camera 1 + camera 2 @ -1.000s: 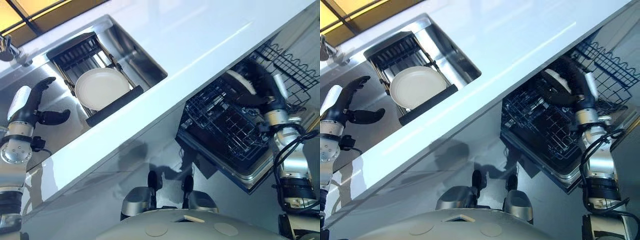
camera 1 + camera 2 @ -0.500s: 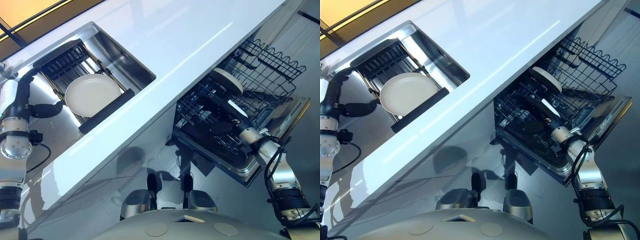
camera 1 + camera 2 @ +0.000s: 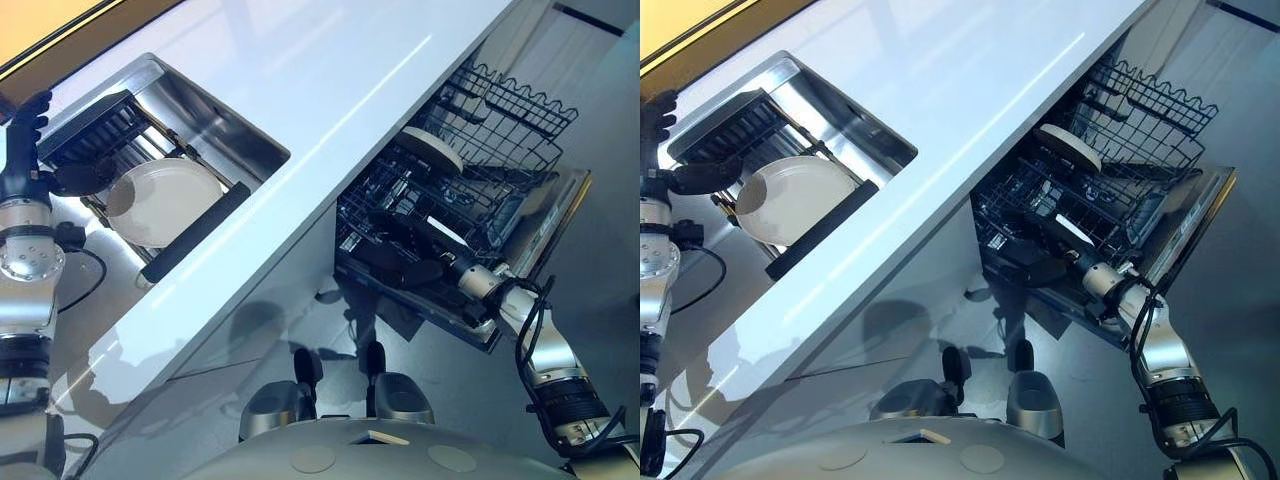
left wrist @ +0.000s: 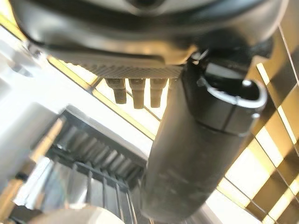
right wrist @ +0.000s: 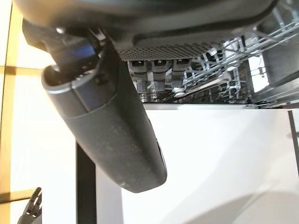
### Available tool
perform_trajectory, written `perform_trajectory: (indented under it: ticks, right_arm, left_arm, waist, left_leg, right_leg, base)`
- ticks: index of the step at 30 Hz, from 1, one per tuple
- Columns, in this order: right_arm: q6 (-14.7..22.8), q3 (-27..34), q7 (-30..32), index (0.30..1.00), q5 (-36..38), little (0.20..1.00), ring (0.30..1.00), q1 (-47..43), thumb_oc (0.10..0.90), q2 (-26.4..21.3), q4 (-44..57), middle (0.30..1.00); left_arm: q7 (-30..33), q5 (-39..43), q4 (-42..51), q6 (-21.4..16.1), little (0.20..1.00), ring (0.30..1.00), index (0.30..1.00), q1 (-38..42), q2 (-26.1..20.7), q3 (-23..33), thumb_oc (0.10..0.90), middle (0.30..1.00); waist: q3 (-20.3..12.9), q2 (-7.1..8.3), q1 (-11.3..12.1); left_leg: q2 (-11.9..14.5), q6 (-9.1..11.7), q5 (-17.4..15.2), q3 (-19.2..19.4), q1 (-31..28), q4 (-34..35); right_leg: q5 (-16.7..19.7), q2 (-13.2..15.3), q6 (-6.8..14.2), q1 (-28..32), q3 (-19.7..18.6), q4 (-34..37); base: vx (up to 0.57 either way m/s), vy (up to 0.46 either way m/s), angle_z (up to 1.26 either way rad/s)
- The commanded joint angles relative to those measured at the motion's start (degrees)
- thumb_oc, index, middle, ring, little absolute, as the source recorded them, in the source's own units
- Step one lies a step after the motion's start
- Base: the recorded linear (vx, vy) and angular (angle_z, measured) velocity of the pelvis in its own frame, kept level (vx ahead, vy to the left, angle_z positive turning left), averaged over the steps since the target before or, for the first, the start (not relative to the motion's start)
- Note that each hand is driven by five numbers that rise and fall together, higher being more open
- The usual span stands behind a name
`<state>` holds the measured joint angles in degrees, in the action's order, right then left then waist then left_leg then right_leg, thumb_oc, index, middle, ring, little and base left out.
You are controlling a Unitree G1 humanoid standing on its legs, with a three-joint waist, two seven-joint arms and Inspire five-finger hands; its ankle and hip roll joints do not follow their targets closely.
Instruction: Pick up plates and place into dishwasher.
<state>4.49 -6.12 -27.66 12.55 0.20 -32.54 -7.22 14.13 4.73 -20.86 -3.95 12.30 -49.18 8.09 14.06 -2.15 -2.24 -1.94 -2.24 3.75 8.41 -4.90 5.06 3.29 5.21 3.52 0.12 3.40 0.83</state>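
A white plate (image 3: 160,200) lies on the dark drying rack (image 3: 150,180) set across the steel sink (image 3: 215,120), nearer the sink's right end. The left hand (image 3: 30,150) hovers just beside the rack — fingers straight, released, apart from the plate. A second plate (image 3: 430,150) stands in the pulled-out dishwasher rack (image 3: 470,170) under the white countertop (image 3: 330,90). The right hand (image 3: 410,268) sits at the rack's front edge, relaxed and holding nothing.

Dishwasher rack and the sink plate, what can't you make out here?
- Plate in the sink: its near edge is hidden behind the dark rack bar.
- Plate in the dishwasher rack: lower part hidden by the wires.
- Right hand: dark against the rack, fingers unclear.
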Motion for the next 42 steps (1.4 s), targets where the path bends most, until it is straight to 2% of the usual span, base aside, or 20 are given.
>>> perform_trajectory:
  ticks: [1,5,10,13,20,25,27,32,35,42]
  right_arm:
    - [4.1,-0.6,0.9,0.9,4.8,0.9,0.9,-3.2,0.8,-1.6,5.9,0.9]
    - [3.9,-1.4,2.9,0.9,4.4,0.9,0.9,-4.2,0.8,-2.3,7.0,0.9]
    - [2.4,-1.5,4.8,0.9,4.8,0.9,0.9,-6.8,0.8,-3.8,8.4,0.9]
    - [2.4,-1.3,5.4,0.9,4.8,0.9,0.9,-7.4,0.8,-4.4,8.7,0.9]
    - [2.6,-0.5,6.2,0.9,5.4,0.9,0.9,-9.1,0.8,-5.4,8.4,0.9]
    - [2.3,-0.3,6.9,0.9,5.8,0.9,0.9,-10.4,0.8,-6.2,8.2,0.9]
    - [2.2,-0.1,7.1,0.9,5.9,0.9,0.9,-10.4,0.8,-6.6,8.4,0.9]
    - [2.4,1.5,6.8,0.9,7.5,0.9,0.9,-9.2,0.8,-7.6,9.2,0.9]
    - [2.5,2.3,6.7,0.9,7.4,0.9,0.9,-8.2,0.8,-7.5,9.6,0.9]
    - [1.1,2.6,6.2,0.9,6.9,0.9,0.9,-6.1,0.8,-6.0,8.4,0.9]
  left_arm:
    - [4.8,4.4,-0.5,-3.5,0.9,0.9,0.9,9.6,-7.1,0.6,0.8,0.9]
    - [2.2,6.9,-0.8,-0.7,0.9,0.9,0.9,13.3,-7.3,-2.0,0.8,0.9]
    - [-1.5,4.6,-3.7,4.6,0.9,0.9,0.9,16.2,-8.5,-5.9,0.8,0.9]
    - [-4.4,4.7,-5.5,5.4,0.9,0.9,0.9,17.0,-9.4,-7.5,0.8,0.9]
    - [-17.9,3.8,-10.6,10.1,0.9,0.9,0.9,20.0,-10.1,-12.2,0.8,0.9]
    - [-27.4,-1.6,-14.0,15.8,0.9,0.9,0.9,21.0,-10.8,-15.3,0.8,0.9]
    - [-30.4,-4.1,-14.4,17.0,0.9,0.9,0.9,20.6,-11.4,-15.6,0.8,0.9]
    - [-39.8,-5.8,-14.7,18.6,0.9,0.9,0.9,17.3,-13.5,-15.2,0.8,0.9]
    - [-43.8,-4.8,-13.1,18.2,0.9,0.9,0.9,13.6,-14.3,-13.0,0.8,0.9]
    - [-45.6,-2.0,-10.2,14.8,0.9,0.9,0.9,5.7,-13.9,-6.8,0.8,0.9]
  waist:
    - [-2.3,-2.11,-0.8]
    - [0.1,-2.63,-1.3]
    - [3.4,-3.04,-1.6]
    - [4.7,-2.98,-1.7]
    - [6.7,-2.75,-2.2]
    - [7.9,-2.73,-2.2]
    - [8.0,-2.78,-2.1]
    - [8.0,-3.18,-1.7]
    - [7.6,-3.49,-1.1]
    - [5.1,-3.75,0.3]
  left_leg:
    - [-3.9,-3.1,-10.0,-2.8,2.7,-6.6]
    - [-3.9,-2.9,-9.5,-2.6,4.7,-7.0]
    - [-3.7,-2.6,-8.4,-2.5,7.7,-7.7]
    - [-3.6,-2.5,-7.9,-2.2,8.9,-8.1]
    - [-3.5,-2.5,-7.2,-1.7,11.6,-9.0]
    - [-3.5,-2.5,-7.0,-1.6,12.8,-9.7]
    - [-3.6,-2.5,-7.0,-1.7,12.9,-9.6]
    - [-3.8,-2.5,-7.0,-2.0,12.6,-9.4]
    - [-3.9,-2.4,-7.1,-2.3,11.7,-8.9]
    - [-4.3,-2.3,-7.5,-3.6,8.8,-8.0]
  right_leg:
    - [-5.5,1.7,5.6,-7.0,-1.4,-11.2]
    - [-5.2,1.4,5.2,-8.7,-2.3,-11.4]
    - [-4.9,0.7,4.6,-11.2,-3.0,-11.7]
    - [-4.6,0.6,4.4,-12.3,-3.1,-11.9]
    - [-3.1,0.4,3.8,-15.1,-3.2,-12.6]
    - [-2.9,0.2,3.5,-16.2,-3.1,-13.0]
    - [-2.8,0.2,3.4,-16.1,-3.1,-12.7]
    - [-2.9,0.4,3.3,-15.2,-2.5,-12.0]
    - [-3.1,0.7,3.4,-14.0,-1.8,-11.2]
    - [-4.1,1.3,3.6,-10.4,0.0,-9.8]
  base:
    - [-0.01,0.053,-0.03]
    - [-0.07,0.056,-0.04]
    - [-0.09,0.029,-0.05]
    - [-0.07,0.017,-0.01]
    - [-0.04,0.025,0.03]
    - [-0.03,0.011,0.02]
    - [0.0,0.0,0.0]
    - [0.0,0.0,0.0]
    - [0.0,0.0,0.0]
    - [0.03,-0.057,0.04]
